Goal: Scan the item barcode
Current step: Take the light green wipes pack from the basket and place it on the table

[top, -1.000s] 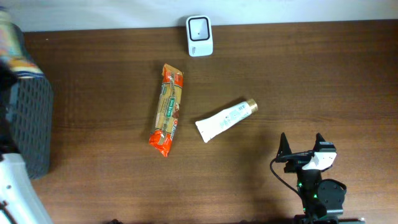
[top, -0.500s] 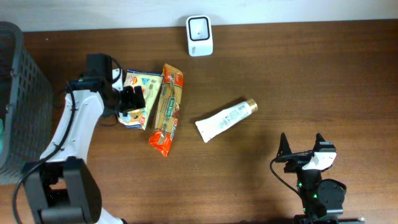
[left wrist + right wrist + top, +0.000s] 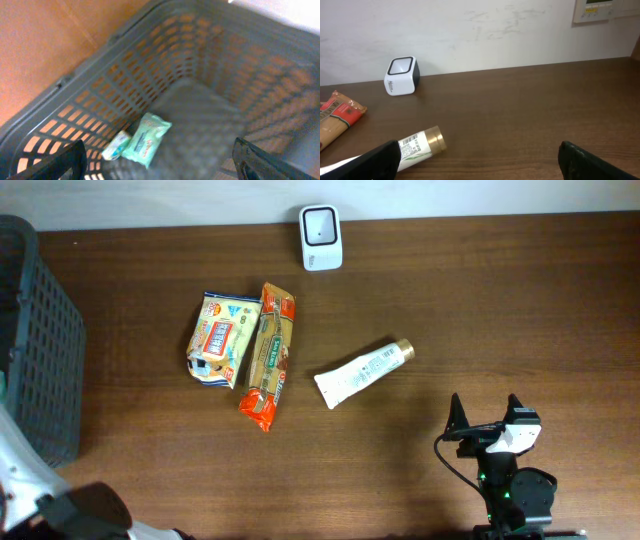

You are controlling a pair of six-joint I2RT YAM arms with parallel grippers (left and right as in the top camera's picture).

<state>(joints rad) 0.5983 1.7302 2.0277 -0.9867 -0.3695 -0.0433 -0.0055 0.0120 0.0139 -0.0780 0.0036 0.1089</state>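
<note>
Overhead: brown wood table point(image 3: 500, 300) against white wall point(image 3: 450, 195); left jaws, right jaws apart.

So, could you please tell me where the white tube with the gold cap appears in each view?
Overhead: the white tube lies near the centre.
Left wrist: not in it.
Right wrist: the tube sits bottom left.
Shared landmark: the white scanner by the wall.

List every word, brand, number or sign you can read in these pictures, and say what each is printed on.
No text reads clearly.
Snack pack: print too small.
Orange packet: green label, too small.
Tube: barcode and fine print, blurred.
Scanner: small mark, unreadable.
Green packet in the basket: blurred.
Wall panel: blurred.
</note>
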